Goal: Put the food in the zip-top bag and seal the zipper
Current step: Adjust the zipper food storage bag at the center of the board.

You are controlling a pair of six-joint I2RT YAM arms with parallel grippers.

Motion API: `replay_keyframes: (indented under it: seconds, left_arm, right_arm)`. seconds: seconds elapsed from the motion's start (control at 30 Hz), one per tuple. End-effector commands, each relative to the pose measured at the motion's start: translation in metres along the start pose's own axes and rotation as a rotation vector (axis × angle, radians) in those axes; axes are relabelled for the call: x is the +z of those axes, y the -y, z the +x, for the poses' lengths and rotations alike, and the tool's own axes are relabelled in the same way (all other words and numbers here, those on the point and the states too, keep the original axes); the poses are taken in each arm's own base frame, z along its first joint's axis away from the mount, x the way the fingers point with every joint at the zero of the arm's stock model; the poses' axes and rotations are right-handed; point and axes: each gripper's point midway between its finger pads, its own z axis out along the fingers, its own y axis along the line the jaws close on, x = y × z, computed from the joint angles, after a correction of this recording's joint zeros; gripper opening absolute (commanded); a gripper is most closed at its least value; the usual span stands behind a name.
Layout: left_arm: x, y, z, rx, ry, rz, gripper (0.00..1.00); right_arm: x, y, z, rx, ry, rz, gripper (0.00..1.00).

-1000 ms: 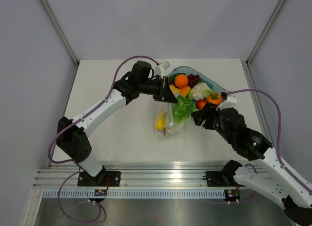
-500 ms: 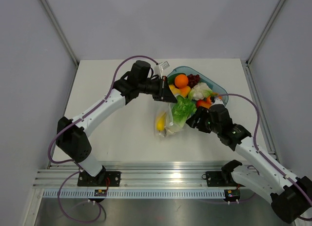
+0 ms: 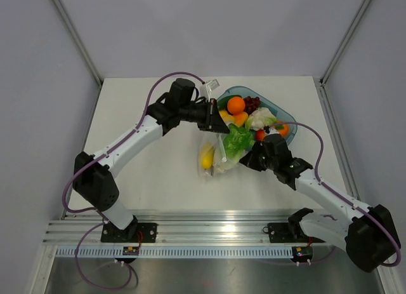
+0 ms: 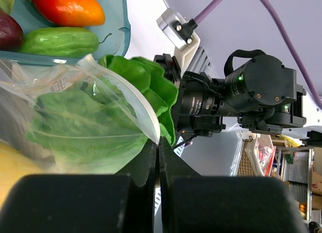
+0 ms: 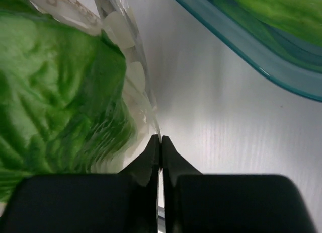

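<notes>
The clear, crinkly bag [image 3: 217, 162], lettuce [image 3: 236, 141] bulging from its mouth, is pinched at its rim by the left gripper [image 4: 159, 145] and by the right gripper [image 5: 160, 142], which has just closed on it.

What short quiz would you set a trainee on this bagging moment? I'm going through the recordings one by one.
1. True or false: the lettuce sits fully inside the zip-top bag.
2. What are the left gripper and the right gripper each shut on? A) the bag's mouth edge B) the lettuce C) nothing
3. Which yellow fruit lies inside the bag?

Key: 1 false, its leaves stick out past the mouth. 2 A. 3 the lemon.
</notes>
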Motion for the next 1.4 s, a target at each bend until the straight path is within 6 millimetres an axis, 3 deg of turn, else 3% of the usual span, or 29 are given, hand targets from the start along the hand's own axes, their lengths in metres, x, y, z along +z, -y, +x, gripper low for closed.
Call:
replay_keyframes:
  seconds: [0.0, 0.1, 0.13, 0.3, 0.4, 0.53, 0.57, 0.63, 0.77, 0.83, 0.9, 0.93, 1.03, 1.07, 1.13, 1.17, 1.2, 1.27, 1.37]
  left_arm:
    - [-0.024, 0.034, -0.017, 0.107, 0.068, 0.074, 0.00]
    - [-0.037, 0.022, -0.021, 0.115, 0.091, 0.019, 0.00]
    - [-0.042, 0.017, -0.020, 0.103, 0.091, -0.009, 0.00]
    - [-0.069, -0.006, -0.038, 0.124, 0.157, -0.151, 0.00]
    - [-0.079, -0.022, -0.040, 0.121, 0.168, -0.252, 0.00]
    - [-0.070, -0.045, -0.032, 0.075, 0.129, -0.297, 0.00]
    - [-0.068, -0.046, -0.031, 0.069, 0.117, -0.295, 0.00]
    - [-0.068, -0.043, -0.029, 0.056, 0.099, -0.290, 0.00]
    - [-0.089, 0.004, -0.038, 0.139, 0.179, -0.222, 0.00]
    - [-0.091, 0.008, -0.037, 0.149, 0.201, -0.209, 0.00]
    - [-0.084, 0.003, -0.030, 0.136, 0.193, -0.198, 0.00]
    - [-0.072, -0.020, -0.012, 0.087, 0.143, -0.220, 0.00]
    - [-0.046, -0.051, 0.012, -0.013, 0.046, -0.217, 0.00]
    - [-0.043, -0.053, 0.013, -0.016, 0.028, -0.214, 0.00]
    - [-0.049, -0.044, 0.007, 0.006, 0.045, -0.217, 0.00]
    - [-0.058, -0.029, -0.009, 0.056, 0.091, -0.213, 0.00]
    - [-0.067, -0.018, -0.013, 0.073, 0.103, -0.215, 0.00]
    - [-0.085, 0.008, -0.035, 0.140, 0.171, -0.213, 0.00]
    - [-0.096, 0.023, -0.041, 0.168, 0.207, -0.206, 0.00]
  right_arm:
    - [-0.007, -0.021, -0.027, -0.031, 0.079, -0.047, 0.00]
    - [-0.031, -0.036, -0.049, -0.086, 0.130, -0.049, 0.00]
    - [-0.044, -0.054, -0.063, -0.101, 0.162, -0.088, 0.00]
    - [-0.095, -0.111, -0.084, -0.161, 0.180, -0.264, 0.00]
    - [-0.099, -0.111, -0.084, -0.170, 0.179, -0.261, 0.00]
    - [-0.062, -0.080, -0.071, -0.190, 0.112, -0.140, 0.00]
    - [-0.058, -0.078, -0.065, -0.192, 0.074, -0.131, 0.00]
    - [-0.063, -0.096, -0.071, -0.203, 0.060, -0.179, 0.00]
    - [-0.106, -0.146, -0.094, -0.245, 0.163, -0.328, 0.00]
    - [-0.117, -0.161, -0.099, -0.263, 0.183, -0.372, 0.00]
    - [-0.103, -0.156, -0.091, -0.266, 0.162, -0.359, 0.00]
    - [-0.081, -0.145, -0.084, -0.262, 0.124, -0.317, 0.00]
    - [-0.032, -0.118, -0.061, -0.251, 0.003, -0.218, 0.00]
    - [-0.033, -0.126, -0.057, -0.256, -0.021, -0.250, 0.00]
    - [-0.051, -0.151, -0.065, -0.283, 0.035, -0.310, 0.00]
    - [-0.058, -0.155, -0.071, -0.288, 0.057, -0.304, 0.00]
    - [-0.075, -0.171, -0.084, -0.299, 0.095, -0.339, 0.00]
    - [-0.096, -0.186, -0.089, -0.324, 0.125, -0.381, 0.00]
    - [-0.114, -0.194, -0.092, -0.319, 0.163, -0.422, 0.00]
